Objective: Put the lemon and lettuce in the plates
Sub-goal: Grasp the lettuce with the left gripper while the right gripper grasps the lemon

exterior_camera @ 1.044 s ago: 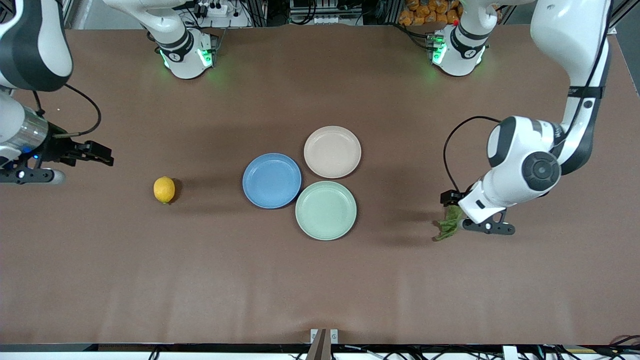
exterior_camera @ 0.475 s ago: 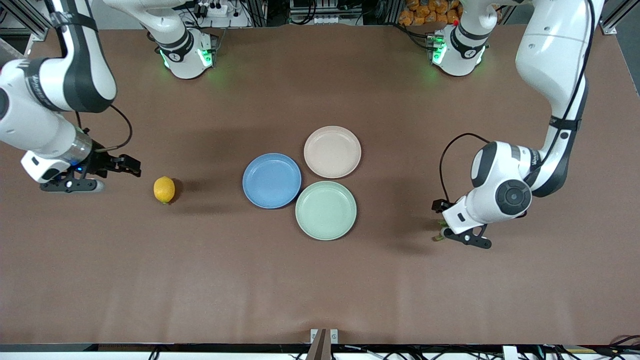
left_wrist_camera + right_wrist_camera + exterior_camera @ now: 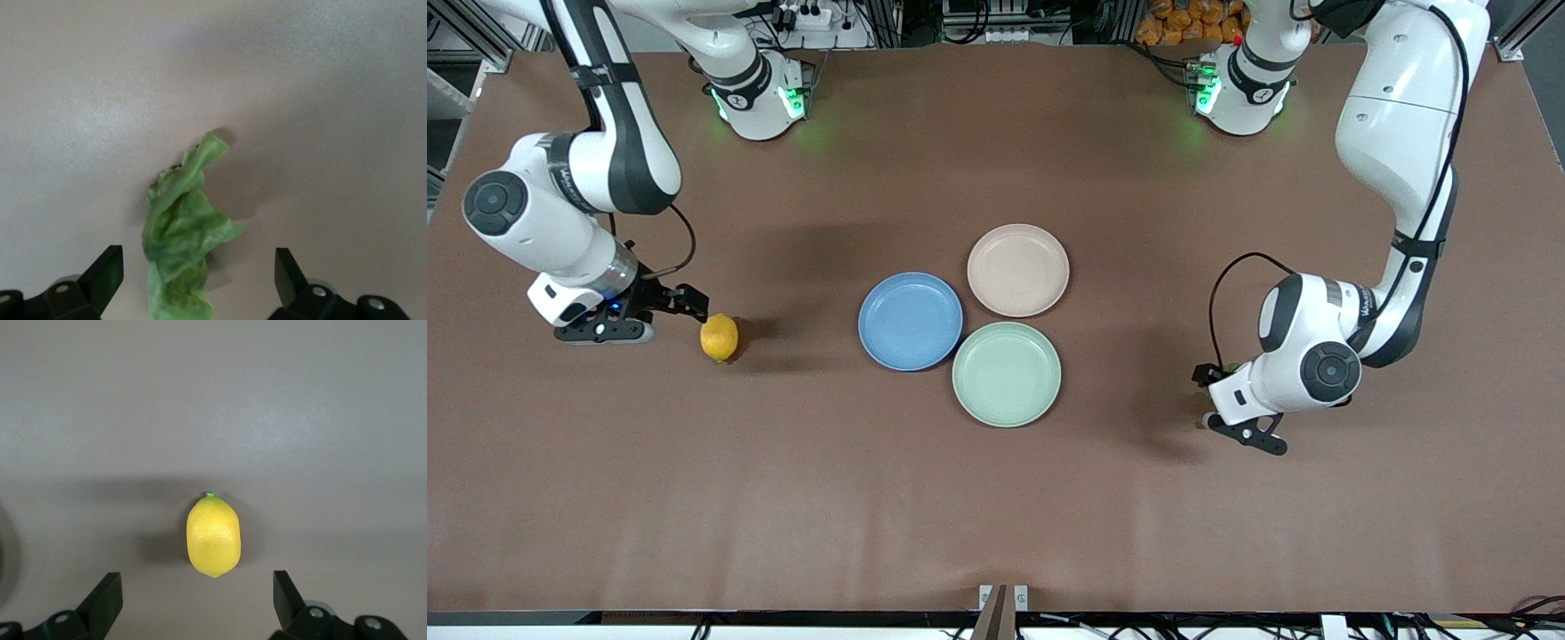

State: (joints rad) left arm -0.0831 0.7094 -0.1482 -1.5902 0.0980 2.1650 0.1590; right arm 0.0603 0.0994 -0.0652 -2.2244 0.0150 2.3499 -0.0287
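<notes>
Right gripper hung just beside the lemon, fingers spread wide, nothing held. Lemon smooth, oval, on the bare brown table toward the right arm's end. Matte round plates clustered mid-table: blue plate, beige-pink plate, mint-green plate, all unfilled. Left gripper hung low, fingers wide either side of the ruffled lettuce, apparently lying flat on the table. No legible writing.

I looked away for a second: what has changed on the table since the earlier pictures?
Both arms closed in. The right gripper moved toward the lemon and now sits open beside it. The left gripper shifted over the lettuce, open, covering it from the front. Nothing has been grasped. Lemon, lettuce, blue plate, beige plate and green plate stayed put.
</notes>
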